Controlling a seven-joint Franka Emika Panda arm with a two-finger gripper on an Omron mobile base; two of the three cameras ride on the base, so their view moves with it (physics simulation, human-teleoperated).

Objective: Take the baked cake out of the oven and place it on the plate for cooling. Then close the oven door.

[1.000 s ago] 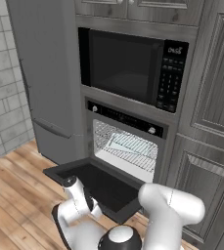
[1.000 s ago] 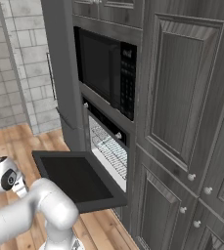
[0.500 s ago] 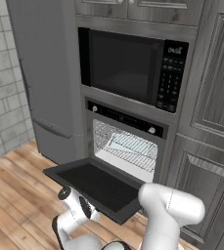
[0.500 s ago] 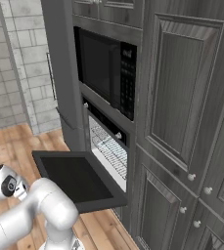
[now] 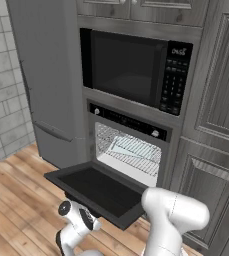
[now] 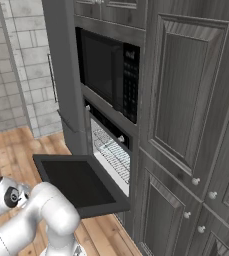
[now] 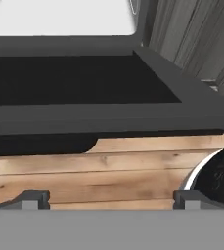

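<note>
One arm folded low, claw point(image 7: 111, 197) wide open, empty, in front of the lowered oven door point(image 7: 84, 93).

Since a second ago the arm's forearm and wrist point(image 5: 75, 222) drop lower in front of the open oven door point(image 5: 100, 191), sinking toward the wooden floor point(image 6: 16, 150); in the right base view the wrist slides down a little beside the door's edge
</note>
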